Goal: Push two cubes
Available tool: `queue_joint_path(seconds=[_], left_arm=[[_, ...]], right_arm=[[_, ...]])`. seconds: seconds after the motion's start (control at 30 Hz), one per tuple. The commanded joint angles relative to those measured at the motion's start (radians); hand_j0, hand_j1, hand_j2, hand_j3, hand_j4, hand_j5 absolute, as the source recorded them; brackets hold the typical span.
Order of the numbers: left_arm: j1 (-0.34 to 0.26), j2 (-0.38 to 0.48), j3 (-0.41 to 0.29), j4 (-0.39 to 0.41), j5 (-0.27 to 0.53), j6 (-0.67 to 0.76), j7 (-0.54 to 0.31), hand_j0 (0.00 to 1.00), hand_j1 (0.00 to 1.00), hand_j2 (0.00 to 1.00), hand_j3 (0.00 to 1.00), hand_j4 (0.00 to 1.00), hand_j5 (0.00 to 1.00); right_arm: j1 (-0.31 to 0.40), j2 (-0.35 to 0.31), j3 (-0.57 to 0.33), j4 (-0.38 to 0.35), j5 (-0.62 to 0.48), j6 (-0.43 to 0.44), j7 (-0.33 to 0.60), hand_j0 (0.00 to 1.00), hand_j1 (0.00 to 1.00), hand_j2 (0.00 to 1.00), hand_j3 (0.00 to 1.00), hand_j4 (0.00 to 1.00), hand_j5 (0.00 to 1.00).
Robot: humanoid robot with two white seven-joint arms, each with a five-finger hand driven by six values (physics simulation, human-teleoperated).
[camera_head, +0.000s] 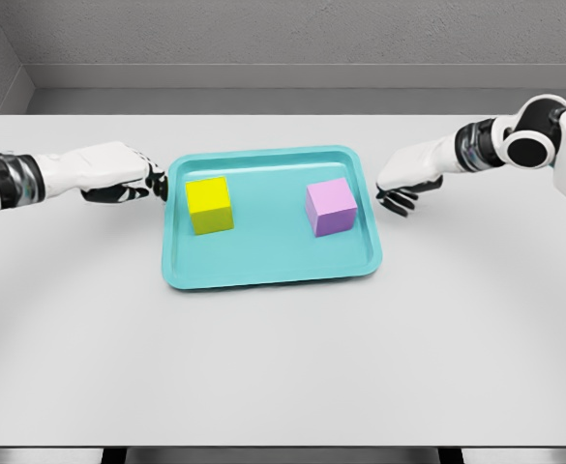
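The near part of the white table (283, 367) is bare, and its near edge is in view just above the bottom of the picture, with dark shapes below it too small to make out. Further in, a teal tray (268, 271) lies at the middle of the table, slightly skewed. On it stand two cubes, well apart: a yellow cube (209, 204) in the left part and a pink cube (331, 207) in the right part, each with only its top and near faces showing.

The left hand (118, 172) lies just outside the tray's left rim, level with the yellow cube. Its dark fingers (153, 184) curl downward close to the rim; whether they touch it cannot be told. It holds nothing.

The right hand (408, 174) hangs just right of the tray's far right corner, apart from the pink cube. Its fingers are loosely bent and pointing down, gripping nothing. Both forearms are cut off by the picture's side edges.

Beyond the table a grey wall (283, 39) closes the scene.
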Motion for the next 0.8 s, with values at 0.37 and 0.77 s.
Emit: queue_joint_path(seconds=[0.37, 0.77], left_arm=[[0.000, -0.035, 0.003, 0.039, 0.005, 0.002, 0.000, 0.49, 0.49, 0.49, 0.49, 0.49, 0.49], [-0.011, -0.055, 0.001, 0.071, 0.008, 0.002, 0.000, 0.49, 0.49, 0.49, 0.49, 0.49, 0.49]], right_arm=[[-0.005, 0.058, 0.022, 0.057, 0.011, 0.026, 0.000, 0.11, 0.11, 0.11, 0.11, 0.11, 0.11], [-0.014, 0.080, 0.032, 0.053, 0.011, 0.028, 0.000, 0.11, 0.11, 0.11, 0.11, 0.11, 0.11]])
